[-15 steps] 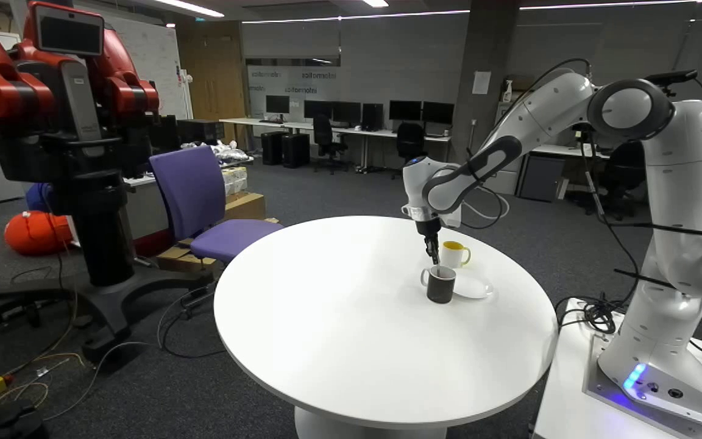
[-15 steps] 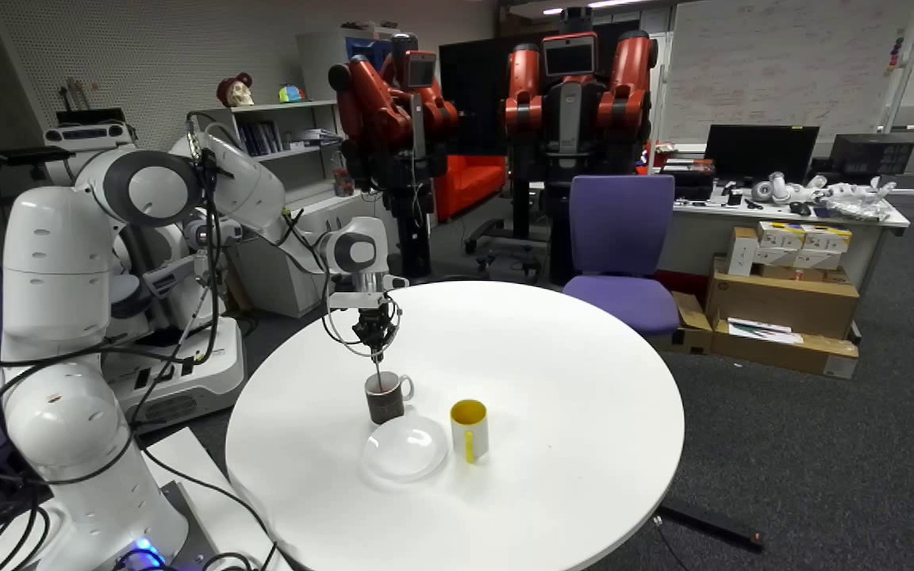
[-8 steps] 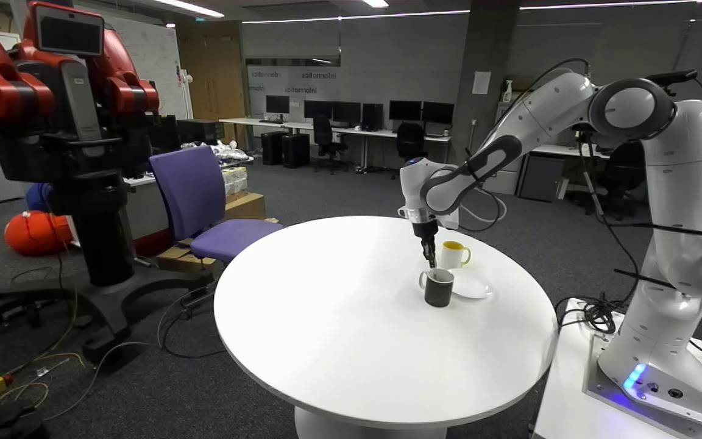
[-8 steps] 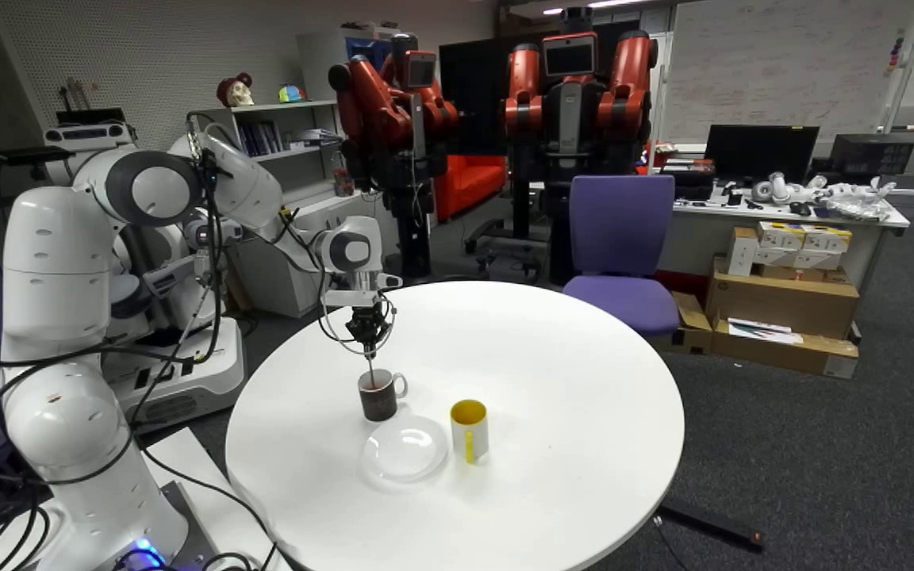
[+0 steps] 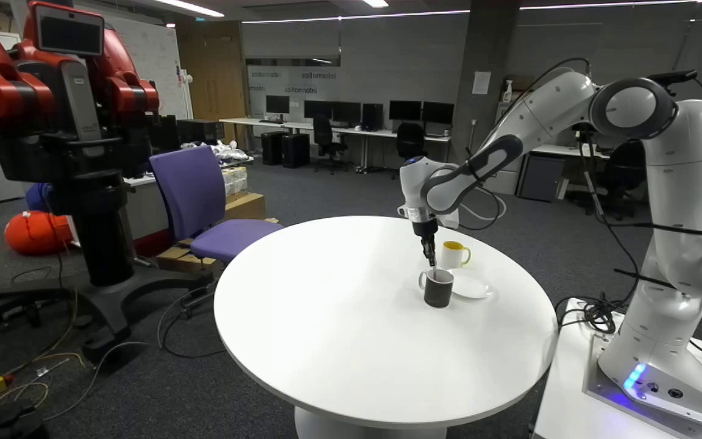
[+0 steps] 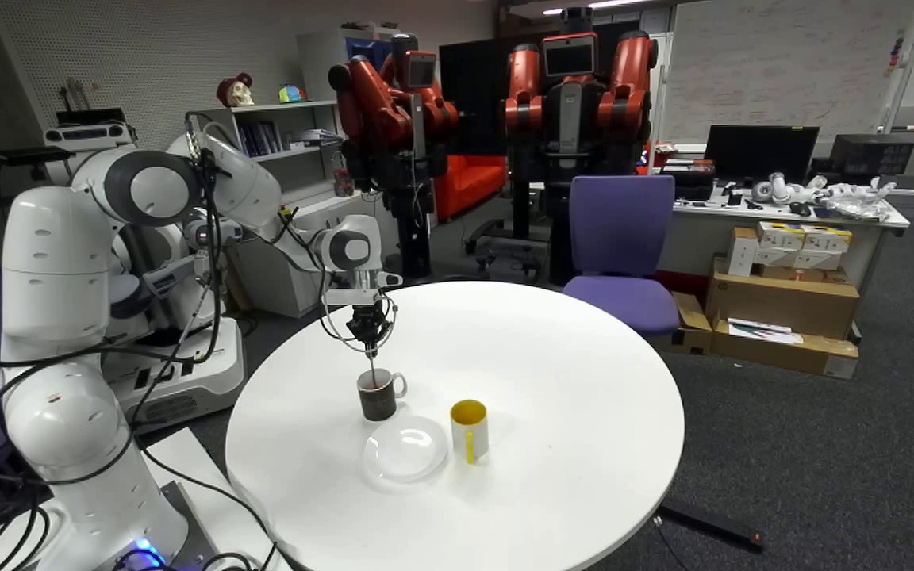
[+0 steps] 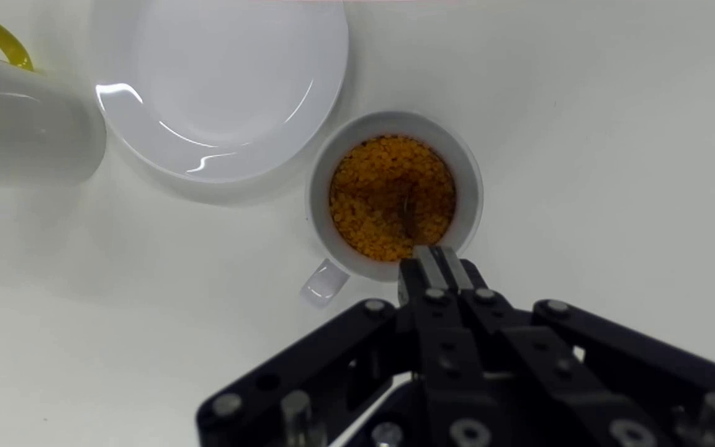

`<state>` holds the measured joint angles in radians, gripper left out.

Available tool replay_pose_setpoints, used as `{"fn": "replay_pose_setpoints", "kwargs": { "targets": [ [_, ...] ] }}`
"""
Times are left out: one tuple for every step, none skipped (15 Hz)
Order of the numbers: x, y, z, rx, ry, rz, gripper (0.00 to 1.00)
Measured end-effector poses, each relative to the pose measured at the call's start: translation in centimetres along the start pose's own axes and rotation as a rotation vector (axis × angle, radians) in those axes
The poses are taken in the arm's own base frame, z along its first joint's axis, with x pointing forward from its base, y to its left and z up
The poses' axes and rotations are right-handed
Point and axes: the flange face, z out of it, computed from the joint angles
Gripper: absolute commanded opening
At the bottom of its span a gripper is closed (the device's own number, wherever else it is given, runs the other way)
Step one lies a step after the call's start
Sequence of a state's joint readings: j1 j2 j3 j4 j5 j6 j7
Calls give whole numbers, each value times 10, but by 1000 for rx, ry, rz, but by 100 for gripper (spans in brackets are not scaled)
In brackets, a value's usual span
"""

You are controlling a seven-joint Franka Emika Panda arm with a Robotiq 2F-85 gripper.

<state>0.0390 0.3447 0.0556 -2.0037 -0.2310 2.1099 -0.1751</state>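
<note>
White table [image 6: 568,381], thin rod [image 6: 373,368] in end effector [image 7: 436,252], dark mug [image 6: 378,403] below

In an exterior view, the white arm [image 5: 561,102] reaches over a round white desk [image 5: 351,329] from its base [image 5: 662,381] at the right, where a blue light [image 5: 634,375] glows. The end effector [image 5: 432,264] points down, its fingers closed on a thin rod [image 5: 434,271] that reaches into a dark mug [image 5: 437,293]. This mug stands upright, its pale handle to the left. A plate [image 5: 474,288] lies just beside it, and behind the plate stands a white mug [image 5: 452,257] with a yellow inside and handle. At the left are a red robot [image 5: 80,110] and a purple chair [image 5: 187,192]; monitors [image 5: 347,114] stand at the back.
</note>
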Motion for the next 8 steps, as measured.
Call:
{"fn": "replay_pose_setpoints", "kwargs": {
  "targets": [
    [-1,1,-1,-3,1,1,0],
    [-2,3,-3,-5,3,3,0],
    [-3,3,-4,-7,5,4,0],
    [-4,4,-5,-8,6,5,0],
    [-5,4,-6,-9,7,5,0],
    [-7,3,-6,-10,9,4,0],
    [-8,3,-6,-12,14,3,0],
    [-9,2,-6,-13,19,2,0]
  ]
}}
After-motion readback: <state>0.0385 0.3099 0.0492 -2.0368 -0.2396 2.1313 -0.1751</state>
